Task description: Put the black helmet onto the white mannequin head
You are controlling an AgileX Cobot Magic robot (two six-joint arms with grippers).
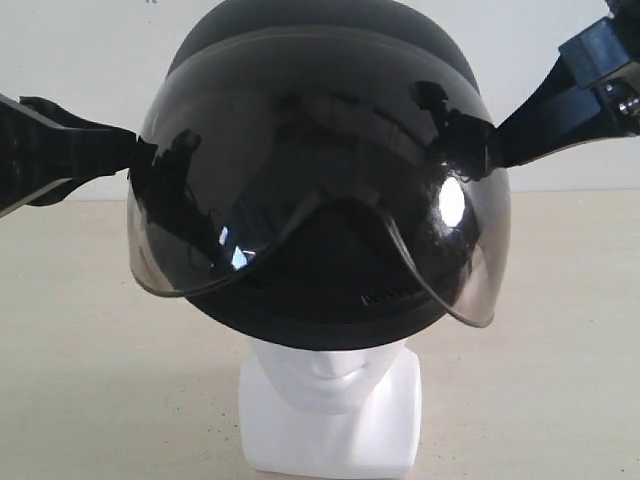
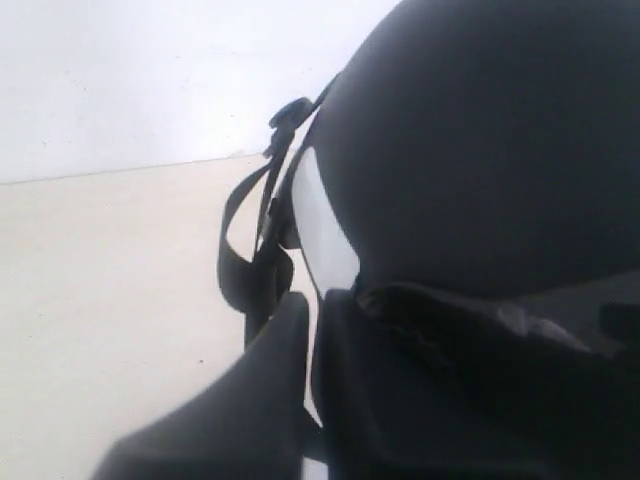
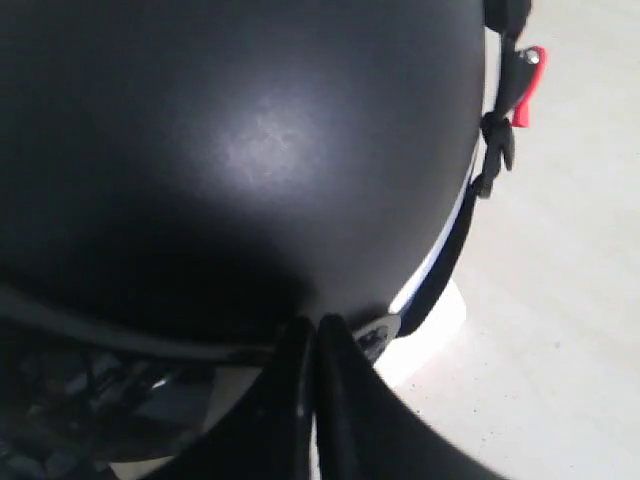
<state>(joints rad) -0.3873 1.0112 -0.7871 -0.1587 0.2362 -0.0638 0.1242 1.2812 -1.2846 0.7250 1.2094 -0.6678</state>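
place: lab-like robot test bench | evidence: plain white wall [image 1: 70, 45], beige tabletop [image 1: 100, 400]

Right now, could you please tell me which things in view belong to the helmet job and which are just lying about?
Part of the job:
- black helmet, held up by both grippers
- white mannequin head, under it
- left gripper and right gripper, one at each side of the helmet

Not part of it:
- beige table
- white wall
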